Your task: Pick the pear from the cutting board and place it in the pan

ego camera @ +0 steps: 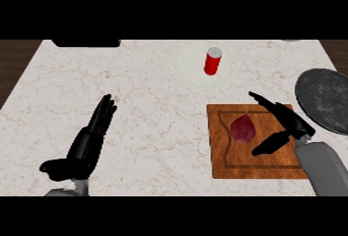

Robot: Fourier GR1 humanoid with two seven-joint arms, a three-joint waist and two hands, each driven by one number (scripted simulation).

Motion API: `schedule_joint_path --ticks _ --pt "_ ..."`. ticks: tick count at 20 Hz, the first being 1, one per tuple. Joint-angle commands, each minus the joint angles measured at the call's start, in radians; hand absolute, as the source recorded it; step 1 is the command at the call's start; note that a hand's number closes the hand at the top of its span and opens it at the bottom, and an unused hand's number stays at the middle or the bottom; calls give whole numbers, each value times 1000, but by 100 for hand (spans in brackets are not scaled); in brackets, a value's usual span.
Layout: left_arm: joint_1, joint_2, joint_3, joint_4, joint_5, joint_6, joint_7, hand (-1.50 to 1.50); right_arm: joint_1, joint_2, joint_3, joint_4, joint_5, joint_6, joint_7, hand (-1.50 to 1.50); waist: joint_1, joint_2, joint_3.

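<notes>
Head view: at four o'clock the pear (242,129) is flanked, seemingly untouched, by the spread right hand (291,124); at eight o'clock the left hand (86,142) is held straight-fingered.

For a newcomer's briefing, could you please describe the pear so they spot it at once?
At the counter's right lies a wooden cutting board, beside the dark pan. The pear rests on the board's upper half, by the right hand. It is dark red and egg-shaped, unlike the bright red cylinder farther back.
</notes>
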Motion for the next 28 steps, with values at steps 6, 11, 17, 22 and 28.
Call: schedule_joint_path --ticks 6,11,17,22,28 --pt "-8 -64 3 -9 -56 -11 31 0 -80 70 -29 184 80 -51 -71 -150 1 0 0" --pt "-4 -70 23 -12 -62 -26 24 0 -109 109 -22 232 109 -61 -34 -150 2 0 0" --pt "-23 -102 10 49 -82 -10 11 0 -190 105 49 403 231 -122 -199 150 10 3 0" --pt "-20 -58 65 40 -56 -56 1 0 -175 104 38 436 264 -179 -247 150 6 2 0" --pt "31 -91 23 -16 -100 -31 7 0 -140 99 6 388 281 -290 -270 150 2 0 0"
